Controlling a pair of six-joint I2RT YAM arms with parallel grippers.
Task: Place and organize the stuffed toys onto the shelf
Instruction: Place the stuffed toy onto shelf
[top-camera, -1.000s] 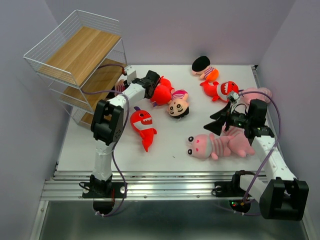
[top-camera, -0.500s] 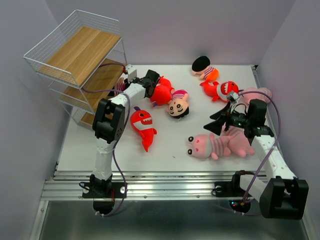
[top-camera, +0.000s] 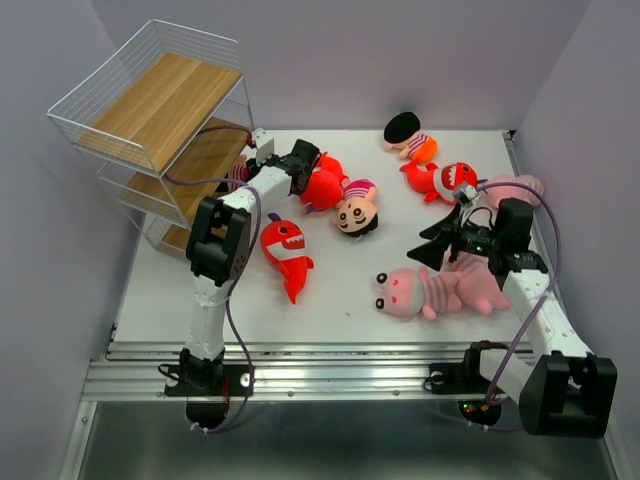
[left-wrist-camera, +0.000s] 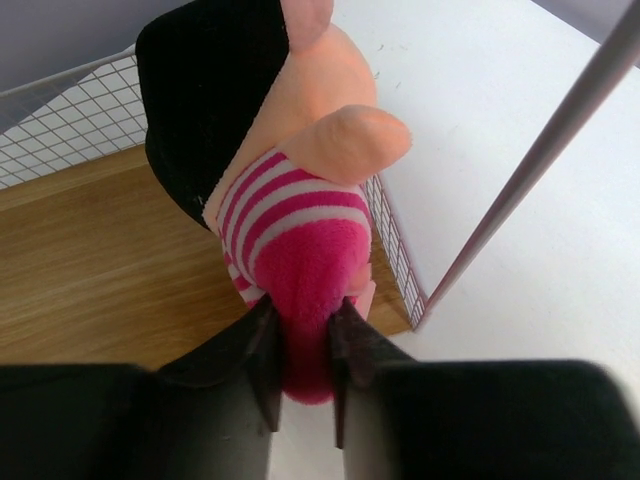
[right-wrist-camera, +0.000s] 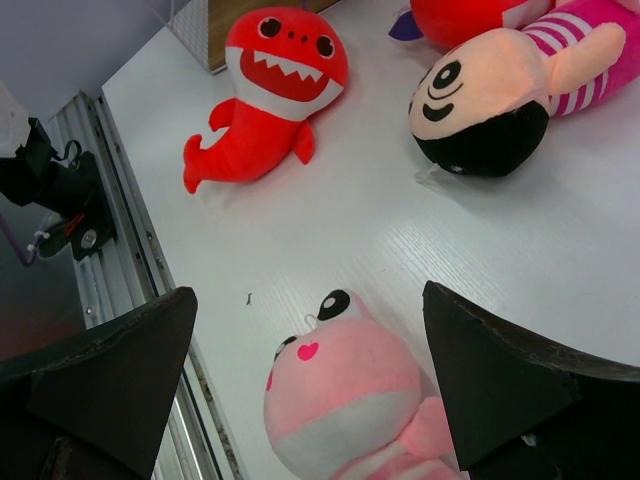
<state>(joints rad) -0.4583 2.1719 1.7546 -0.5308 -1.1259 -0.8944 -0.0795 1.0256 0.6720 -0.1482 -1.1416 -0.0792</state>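
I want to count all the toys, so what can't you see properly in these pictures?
- Left wrist view: the doll pinched in the left fingers shows no face, and the top edge cuts off its head.
- Top view: the left arm hides most of that doll. The top board covers much of the shelf's lower levels.
- Right wrist view: the pink animal is cut off by the bottom edge.

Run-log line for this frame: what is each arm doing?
left jaws: pinching striped doll by pink leg, at shelf | right jaws: open, above pink animal | phase: placing
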